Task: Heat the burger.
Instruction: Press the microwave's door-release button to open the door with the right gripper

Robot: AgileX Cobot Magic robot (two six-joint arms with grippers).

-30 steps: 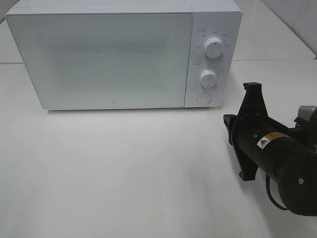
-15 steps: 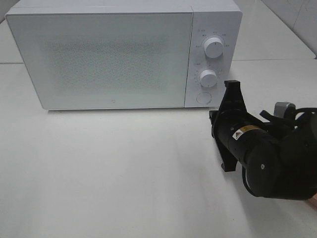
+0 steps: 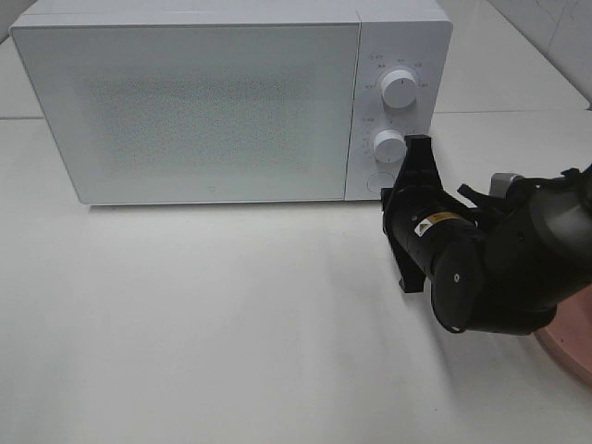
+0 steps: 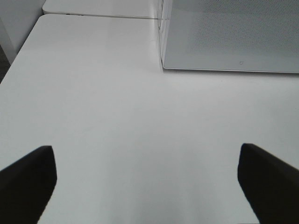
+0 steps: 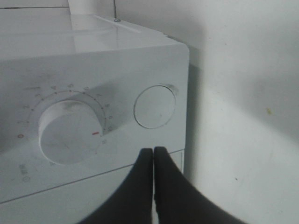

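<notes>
Right wrist: right gripper [image 5: 153, 152] pinched closed near microwave [image 5: 93, 60] button [image 5: 154, 106]; exterior high hides its tips but shows plate [image 3: 572, 350] edge, near right. Left gripper [image 4: 147, 181] spread wide.

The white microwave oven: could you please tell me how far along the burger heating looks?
Done: nothing visible; the white microwave oven has its door shut and no burger shows. In hand: the shut right gripper points at the round white button, close to it. Left: likely press it, load the burger, close, set the white dials. The open left gripper holds nothing.
</notes>
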